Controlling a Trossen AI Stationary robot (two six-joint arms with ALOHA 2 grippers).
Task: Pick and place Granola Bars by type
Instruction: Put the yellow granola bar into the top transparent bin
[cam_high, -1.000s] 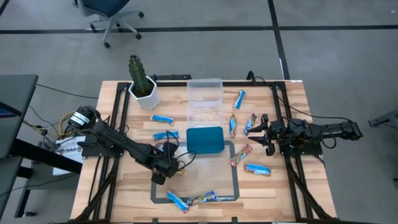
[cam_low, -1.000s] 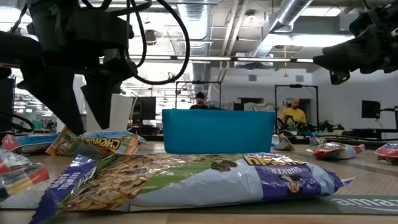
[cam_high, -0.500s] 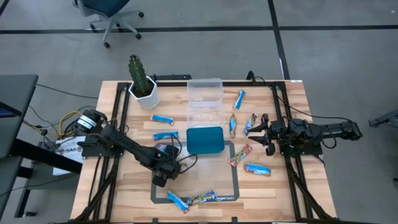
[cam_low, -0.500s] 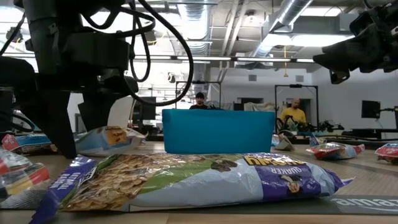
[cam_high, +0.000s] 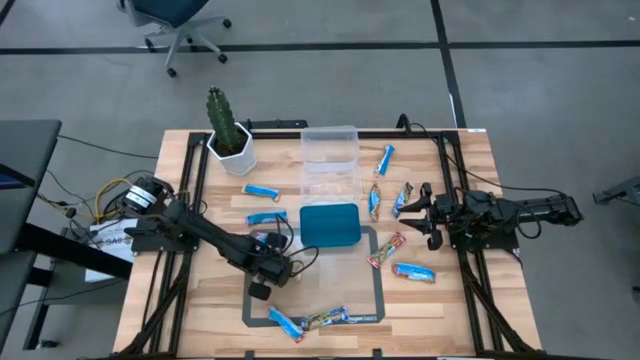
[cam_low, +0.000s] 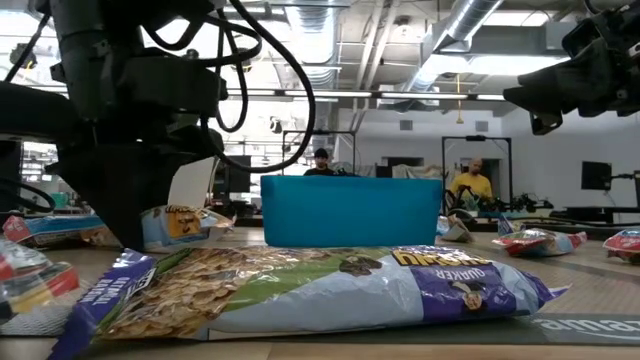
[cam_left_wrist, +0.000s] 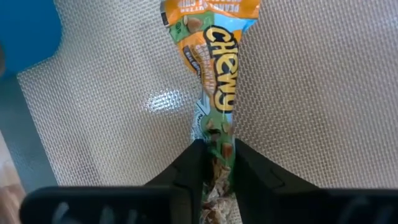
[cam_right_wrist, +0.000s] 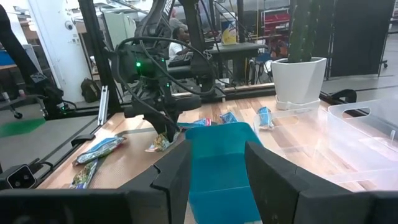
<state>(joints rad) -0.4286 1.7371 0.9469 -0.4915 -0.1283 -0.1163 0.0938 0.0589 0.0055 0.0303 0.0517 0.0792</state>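
My left gripper (cam_high: 266, 260) is low over the grey mesh mat (cam_high: 377, 268), left of the teal tray (cam_high: 330, 225), and shut on a granola bar (cam_left_wrist: 214, 74) in an orange and green "Chewy" wrapper. The bar also shows in the low view (cam_low: 185, 220). My right gripper (cam_high: 424, 214) hovers open and empty at the table's right, among loose bars. Blue bars (cam_high: 262, 191) (cam_high: 413, 271) and a red one (cam_high: 387, 250) lie flat on the table. Another bar (cam_low: 330, 290) lies right in front of the low camera. My left gripper pinches the Chewy bar's near end (cam_left_wrist: 216, 140) between its two fingers, and the wrapper is squeezed narrow there. The fingers come from above, pointing down at a slant, and the bar runs on ahead of them. Its far end (cam_left_wrist: 208, 18) lies on the mesh mat.
Clear plastic bins (cam_high: 330, 160) stand behind the teal tray. A potted cactus (cam_high: 230, 148) stands at the far left. More bars lie at the mat's near edge (cam_high: 322, 319) and right of the tray (cam_high: 374, 200). People show in the room beyond (cam_low: 321, 160).
My left gripper has moved a little toward the table's right and near edges, gone down, and shut on the Chewy bar's end. The bar has turned on the mat, and its gripped end has tipped up.
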